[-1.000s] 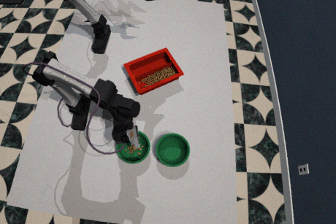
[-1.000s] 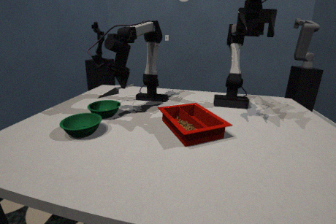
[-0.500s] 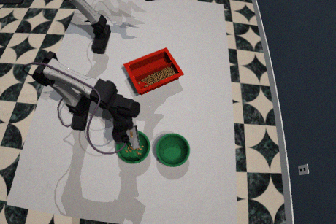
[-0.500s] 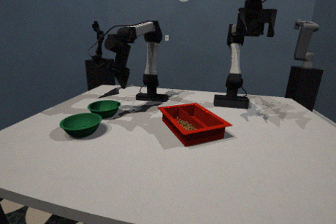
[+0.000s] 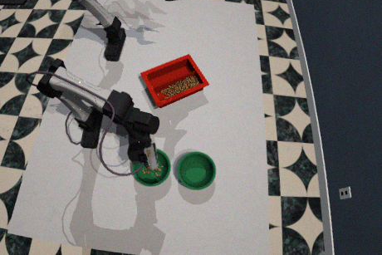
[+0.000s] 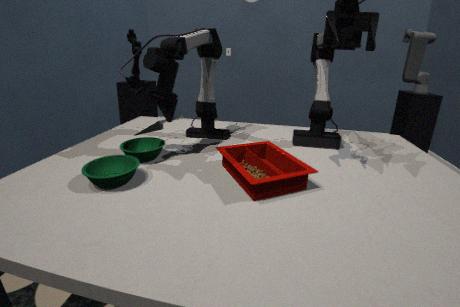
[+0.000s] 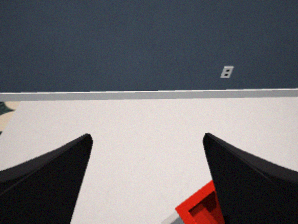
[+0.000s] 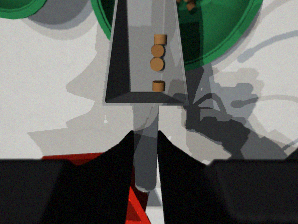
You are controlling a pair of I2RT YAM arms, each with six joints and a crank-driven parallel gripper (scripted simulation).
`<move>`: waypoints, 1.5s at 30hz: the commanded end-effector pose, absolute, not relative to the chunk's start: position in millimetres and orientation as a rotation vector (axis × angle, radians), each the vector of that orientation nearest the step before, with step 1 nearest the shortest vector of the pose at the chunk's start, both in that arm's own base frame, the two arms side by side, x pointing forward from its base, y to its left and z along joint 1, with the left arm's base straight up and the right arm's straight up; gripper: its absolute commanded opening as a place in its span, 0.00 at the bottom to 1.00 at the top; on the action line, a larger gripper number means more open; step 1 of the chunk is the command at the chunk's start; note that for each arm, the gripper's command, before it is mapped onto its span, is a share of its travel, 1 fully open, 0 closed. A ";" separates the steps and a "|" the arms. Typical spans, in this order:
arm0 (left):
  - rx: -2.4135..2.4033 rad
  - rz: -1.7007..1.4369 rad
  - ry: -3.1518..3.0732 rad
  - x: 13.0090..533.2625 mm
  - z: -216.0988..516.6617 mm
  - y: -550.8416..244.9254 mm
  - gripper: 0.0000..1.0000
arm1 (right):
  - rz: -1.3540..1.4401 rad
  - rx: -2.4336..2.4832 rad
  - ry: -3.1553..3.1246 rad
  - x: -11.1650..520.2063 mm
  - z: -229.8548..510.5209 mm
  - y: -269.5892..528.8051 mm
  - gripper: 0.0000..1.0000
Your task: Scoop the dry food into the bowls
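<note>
My right gripper (image 8: pixel 145 133) (image 6: pixel 169 118) is shut on the handle of the grey scoop (image 5: pixel 152 157) (image 6: pixel 150 127) (image 8: pixel 142 75), which tilts down over one green bowl (image 5: pixel 152 182) (image 6: pixel 142 149) (image 8: pixel 232 35). Several tan pieces still lie in the scoop in the right wrist view, and several more lie in that bowl. The other green bowl (image 5: pixel 196 170) (image 6: pixel 111 172) (image 8: pixel 20 6) stands upright beside it and looks empty. The red box (image 5: pixel 166 77) (image 6: pixel 280 186) (image 7: pixel 192 206) holds food pieces (image 5: pixel 180 87) (image 6: pixel 254 170) in one compartment. My left gripper (image 7: pixel 147 136) (image 6: pixel 350 47) is open and empty, high up and away from the box.
A divider (image 6: pixel 262 162) splits the box; its other compartment looks empty. The box lies between the left arm's side and the bowls. The right arm reaches low over the table (image 5: pixel 232 134) (image 6: pixel 200 246) from its base beside the bowls. A narrow gap separates the bowls.
</note>
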State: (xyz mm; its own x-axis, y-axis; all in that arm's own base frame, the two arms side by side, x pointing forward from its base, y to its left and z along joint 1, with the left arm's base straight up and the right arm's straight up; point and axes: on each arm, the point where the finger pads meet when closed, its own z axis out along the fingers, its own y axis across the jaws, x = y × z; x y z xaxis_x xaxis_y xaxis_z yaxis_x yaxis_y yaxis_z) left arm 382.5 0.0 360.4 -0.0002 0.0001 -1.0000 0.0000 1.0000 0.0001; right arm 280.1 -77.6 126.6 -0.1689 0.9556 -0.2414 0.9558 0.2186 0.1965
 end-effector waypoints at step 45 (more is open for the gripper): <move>-0.001 -0.001 1.539 380.4 373.1 0.0 1.00 | -0.515 0.950 2.395 236.9 85.3 -84.3 0.00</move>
